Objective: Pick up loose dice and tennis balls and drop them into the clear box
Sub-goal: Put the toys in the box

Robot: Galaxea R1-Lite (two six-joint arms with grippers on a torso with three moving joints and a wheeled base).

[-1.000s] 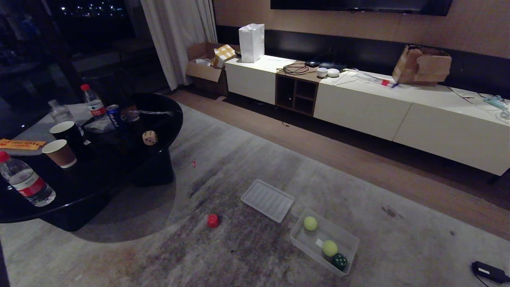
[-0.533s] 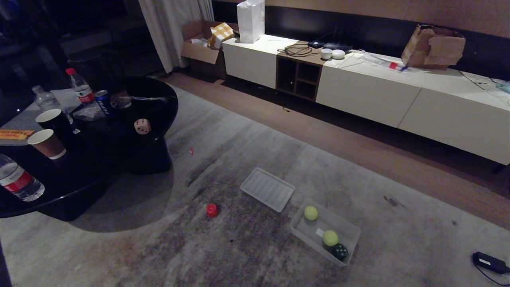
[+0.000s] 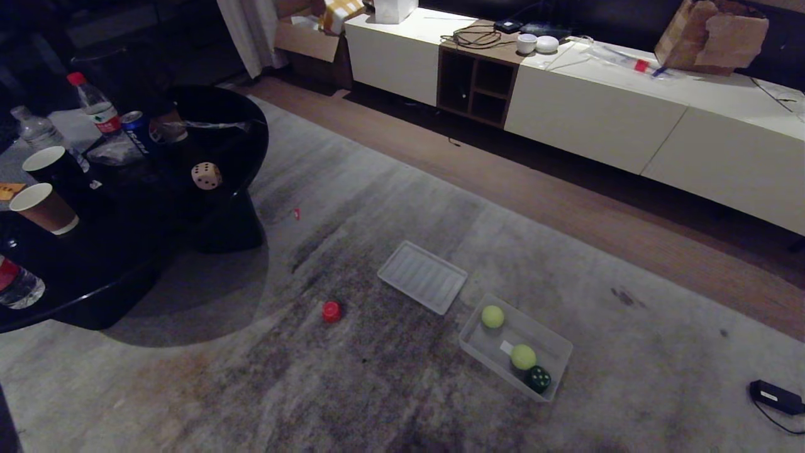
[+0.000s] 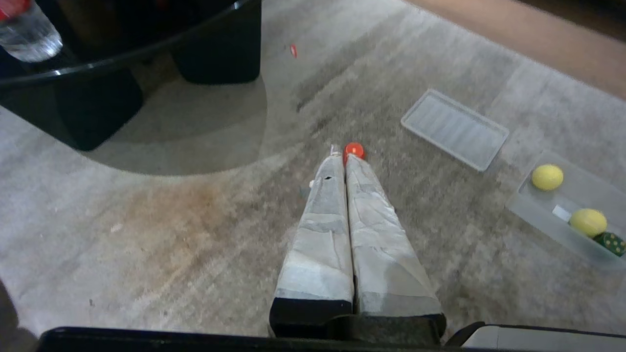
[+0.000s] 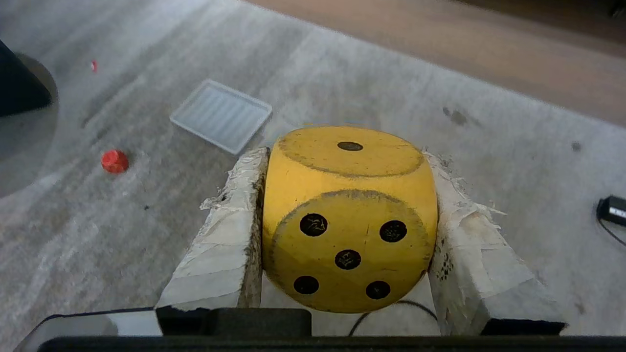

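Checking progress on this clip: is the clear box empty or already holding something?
Partly filled. The clear box on the carpet holds two tennis balls and a dark green die.

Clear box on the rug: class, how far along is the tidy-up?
Done: the clear box holds two tennis balls and the dark green die. In hand: the right gripper jaws clamp the yellow die. Left: the red die on the rug, the beige die on the black table.
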